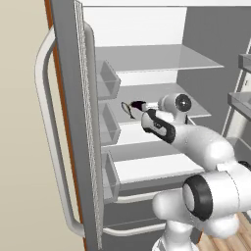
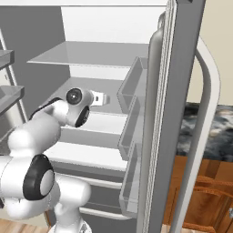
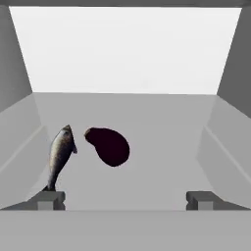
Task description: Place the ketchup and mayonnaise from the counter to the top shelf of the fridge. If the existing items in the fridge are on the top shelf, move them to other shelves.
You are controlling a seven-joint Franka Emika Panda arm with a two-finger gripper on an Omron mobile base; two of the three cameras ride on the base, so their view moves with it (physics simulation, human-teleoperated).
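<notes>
The ketchup and mayonnaise are out of view. My gripper [image 3: 125,201] is open inside the fridge, just above the middle shelf [image 1: 198,111], with nothing between its fingers. Ahead of it on that shelf lie a grey fish [image 3: 61,155] on the left and a dark, rounded item [image 3: 109,145] beside it, both apart from the fingertips. In the left base view the fish [image 1: 127,109] and the dark item [image 1: 138,104] sit just beyond the hand. The top shelf [image 1: 162,61] is one level above the hand.
The fridge door [image 1: 73,122] stands open on the left with several clear door bins [image 1: 108,81] facing the shelves. A lower shelf [image 1: 147,169] sits under the arm. The other door [image 2: 177,113] and its bins [image 2: 132,91] stand close on the right.
</notes>
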